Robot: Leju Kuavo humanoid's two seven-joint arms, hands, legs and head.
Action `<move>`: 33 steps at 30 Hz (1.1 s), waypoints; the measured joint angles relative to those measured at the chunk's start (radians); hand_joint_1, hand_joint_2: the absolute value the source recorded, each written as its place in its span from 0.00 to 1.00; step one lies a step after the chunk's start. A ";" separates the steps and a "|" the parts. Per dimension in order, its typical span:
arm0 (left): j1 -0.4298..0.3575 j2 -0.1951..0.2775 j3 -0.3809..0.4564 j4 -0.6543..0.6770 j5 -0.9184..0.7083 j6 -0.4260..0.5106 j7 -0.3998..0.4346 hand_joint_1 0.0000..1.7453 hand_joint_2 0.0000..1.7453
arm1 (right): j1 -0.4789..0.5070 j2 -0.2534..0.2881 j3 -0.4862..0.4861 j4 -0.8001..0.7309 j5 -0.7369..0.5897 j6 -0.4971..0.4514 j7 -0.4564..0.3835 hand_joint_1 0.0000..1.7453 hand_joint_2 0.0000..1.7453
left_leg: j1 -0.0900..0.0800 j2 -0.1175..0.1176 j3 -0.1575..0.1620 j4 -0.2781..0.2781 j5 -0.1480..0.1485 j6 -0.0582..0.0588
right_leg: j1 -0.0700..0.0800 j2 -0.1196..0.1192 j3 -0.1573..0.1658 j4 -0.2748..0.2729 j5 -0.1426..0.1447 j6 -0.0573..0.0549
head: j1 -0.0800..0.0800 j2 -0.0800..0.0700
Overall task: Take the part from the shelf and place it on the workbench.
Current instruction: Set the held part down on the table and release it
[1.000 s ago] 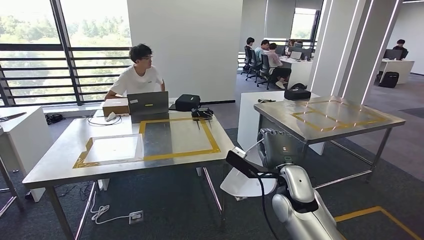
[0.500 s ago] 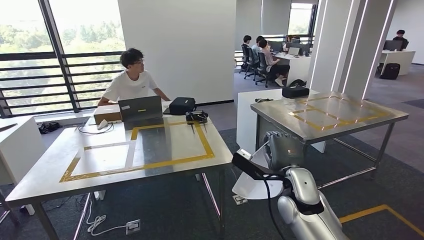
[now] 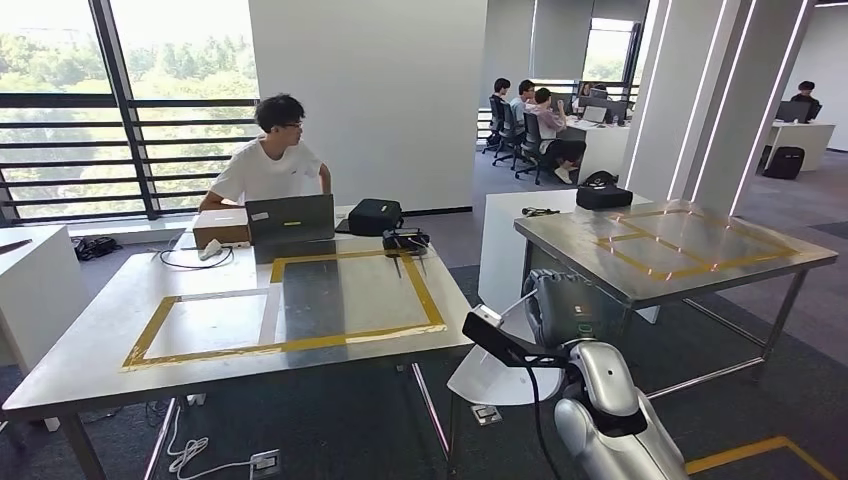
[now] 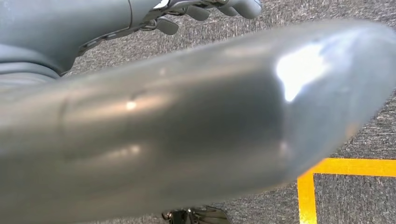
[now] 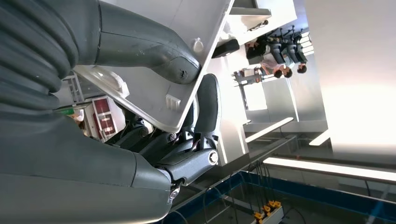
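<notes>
In the head view my right hand (image 3: 572,305) is raised in front of me and grips a white plastic part (image 3: 493,378), a flat curved panel that hangs below and left of the hand. From the right wrist the thick thumb (image 5: 149,53) presses on the white part (image 5: 154,95) and the dark fingers (image 5: 205,112) curl under its edge. A steel workbench (image 3: 110,340) marked with yellow tape rectangles stands ahead on the left; a second taped steel bench (image 3: 790,250) stands ahead on the right. My left hand (image 4: 205,10) hangs over grey carpet with nothing in it.
A person (image 3: 272,160) sits behind the left bench at a laptop (image 3: 292,217), with a cardboard box (image 3: 220,226), a black bag (image 3: 376,215) and cables nearby. A white cabinet (image 3: 505,245) stands between the benches. Several people sit at desks in the background. Yellow floor tape (image 4: 308,186) lies near me.
The whole picture has shifted, so the camera has moved; both benches sit slightly differently in the frame. My right hand still holds the white part in the same way.
</notes>
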 joint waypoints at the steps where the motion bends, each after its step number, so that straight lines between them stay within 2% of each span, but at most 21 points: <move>1: 0.001 0.000 0.000 0.000 0.001 0.000 0.000 0.00 0.00 | 0.004 -0.001 0.000 0.000 0.000 0.000 0.000 0.80 1.00 | 0.000 -0.001 0.005 0.001 -0.006 -0.001 | 0.000 0.000 -0.024 0.014 0.006 0.000 | 0.001 0.000; 2: 0.002 0.000 0.000 0.000 0.001 0.000 0.000 0.00 0.00 | 0.007 -0.001 0.000 0.000 -0.001 -0.002 -0.001 0.80 1.00 | -0.001 -0.002 0.013 0.003 -0.013 -0.002 | 0.000 0.000 -0.030 -0.009 0.036 -0.003 | 0.002 0.000; 4: 0.002 -0.001 0.000 0.000 0.002 0.000 -0.001 0.00 0.00 | 0.008 -0.002 0.000 0.000 -0.003 -0.005 -0.003 0.80 1.00 | -0.002 -0.003 0.031 0.004 -0.028 -0.005 | 0.003 -0.002 0.006 -0.143 0.135 -0.015 | 0.002 0.000; 6: 0.001 -0.002 0.000 0.000 0.002 0.000 -0.003 0.00 0.00 | 0.007 -0.002 0.000 0.000 -0.006 -0.009 -0.006 0.80 1.00 | -0.003 -0.004 0.042 0.003 -0.039 -0.013 | 0.011 -0.004 0.042 -0.252 0.173 -0.028 | 0.001 0.000; 8: 0.000 -0.002 0.000 0.000 0.002 0.000 -0.004 0.00 0.00 | 0.006 -0.003 0.000 0.000 -0.009 -0.010 -0.010 0.80 1.00 | -0.005 -0.003 0.048 0.006 -0.039 -0.027 | 0.016 -0.004 0.053 -0.279 0.163 -0.040 | 0.001 0.000; 11: 0.001 -0.001 0.000 0.000 0.002 0.000 -0.005 0.00 0.00 | 0.007 -0.003 0.000 0.000 -0.009 -0.012 -0.013 0.80 1.00 | -0.005 0.000 0.044 0.040 -0.053 -0.046 | 0.008 -0.004 0.082 -0.290 0.175 -0.059 | -0.001 0.000; 12: 0.000 -0.001 0.000 0.000 0.002 0.000 -0.005 0.00 0.00 | 0.006 -0.002 0.000 0.000 -0.008 -0.014 -0.013 0.80 1.00 | -0.004 0.000 0.027 0.076 -0.073 -0.050 | 0.006 -0.004 0.093 -0.292 0.174 -0.063 | -0.002 0.000; 14: -0.001 0.000 0.000 0.000 0.002 0.000 -0.005 0.00 0.00 | 0.006 -0.002 0.000 0.000 -0.006 -0.016 -0.013 0.80 1.00 | -0.001 0.001 -0.038 0.191 -0.122 -0.059 | 0.005 -0.005 0.103 -0.291 0.166 -0.068 | -0.004 0.000; 16: 0.001 0.001 0.000 0.000 0.002 0.000 -0.006 0.00 0.00 | 0.011 -0.002 0.000 0.000 -0.005 -0.016 -0.013 0.80 1.00 | 0.002 0.001 -0.101 0.274 -0.141 -0.067 | 0.004 -0.003 0.111 -0.288 0.155 -0.066 | -0.005 0.000; 17: 0.002 0.002 0.000 0.000 0.003 0.000 -0.005 0.00 0.00 | 0.013 -0.002 0.000 0.000 -0.005 -0.016 -0.013 0.80 1.00 | 0.003 0.001 -0.112 0.270 -0.122 -0.069 | 0.003 -0.003 0.116 -0.286 0.148 -0.063 | -0.005 0.000; 18: 0.002 0.002 0.000 0.000 0.003 0.000 -0.006 0.00 0.00 | 0.015 -0.001 0.000 0.000 -0.003 -0.017 -0.013 0.80 1.00 | 0.004 0.003 -0.103 0.228 -0.083 -0.071 | 0.000 -0.003 0.123 -0.282 0.140 -0.060 | -0.005 0.000; 19: 0.003 0.003 0.000 0.000 0.003 0.000 -0.006 0.00 0.00 | 0.015 -0.001 0.000 0.000 0.000 -0.018 -0.013 0.80 1.00 | 0.006 0.007 -0.083 0.161 -0.035 -0.071 | -0.002 -0.004 0.130 -0.279 0.131 -0.055 | -0.006 0.000; 20: 0.002 0.003 0.000 0.001 0.003 0.000 -0.006 0.00 0.00 | 0.014 0.000 0.000 0.000 0.003 -0.020 -0.013 0.80 1.00 | 0.005 0.014 -0.063 0.097 -0.006 -0.072 | -0.003 -0.005 0.136 -0.275 0.122 -0.049 | -0.006 0.000; 22: 0.000 0.002 0.000 0.001 0.004 -0.001 -0.006 0.00 0.00 | 0.011 0.000 0.000 0.000 0.010 -0.024 -0.012 0.80 1.00 | 0.001 0.025 -0.036 0.023 0.009 -0.056 | -0.001 -0.009 0.141 -0.271 0.108 -0.036 | -0.006 0.000; 24: -0.001 0.001 0.000 0.001 0.004 -0.001 -0.007 0.00 0.00 | 0.010 0.000 0.000 0.000 0.013 -0.027 -0.010 0.80 1.00 | 0.000 0.023 -0.027 0.018 0.000 -0.033 | 0.003 -0.013 0.145 -0.267 0.102 -0.024 | -0.005 0.000; 26: 0.000 0.001 0.000 0.000 0.004 -0.001 -0.007 0.00 0.00 | 0.011 0.000 0.001 0.000 0.014 -0.030 -0.010 0.80 1.00 | 0.003 0.013 -0.018 0.016 -0.002 -0.017 | 0.002 -0.014 0.141 -0.240 0.092 -0.014 | -0.003 0.000; 28: -0.001 0.001 0.000 0.000 0.004 -0.001 -0.008 0.00 0.00 | 0.011 0.000 0.002 0.000 0.016 -0.034 -0.008 0.80 1.00 | 0.004 0.003 -0.008 0.015 -0.008 -0.006 | -0.001 -0.012 0.088 -0.148 0.058 -0.006 | -0.002 0.000; 30: -0.001 0.001 0.000 0.000 0.004 -0.001 -0.008 0.00 0.00 | 0.017 -0.001 0.002 0.000 0.018 -0.038 -0.007 0.80 1.00 | 0.003 -0.007 -0.001 0.016 -0.017 -0.002 | -0.001 -0.011 0.001 -0.022 0.017 0.000 | -0.001 0.000; 31: 0.000 0.001 0.000 0.000 0.004 -0.002 -0.008 0.00 0.00 | 0.022 -0.001 0.002 0.000 0.019 -0.039 -0.007 0.80 1.00 | 0.002 -0.012 0.004 0.016 -0.022 -0.002 | -0.001 -0.011 -0.034 0.016 0.013 0.000 | -0.001 0.000; 32: 0.002 0.001 0.000 0.000 0.004 -0.002 -0.008 0.00 0.00 | 0.027 -0.002 0.003 0.000 0.020 -0.040 -0.007 0.80 1.00 | 0.001 -0.016 0.011 0.016 -0.027 -0.002 | 0.000 -0.010 -0.051 0.017 0.031 -0.003 | 0.000 0.000; 33: 0.002 0.000 0.000 0.000 0.004 -0.002 -0.008 0.00 0.00 | 0.030 -0.002 0.003 0.000 0.020 -0.040 -0.007 0.80 1.00 | -0.001 -0.019 0.019 0.016 -0.033 -0.002 | 0.002 -0.009 -0.050 -0.018 0.069 -0.010 | 0.001 0.000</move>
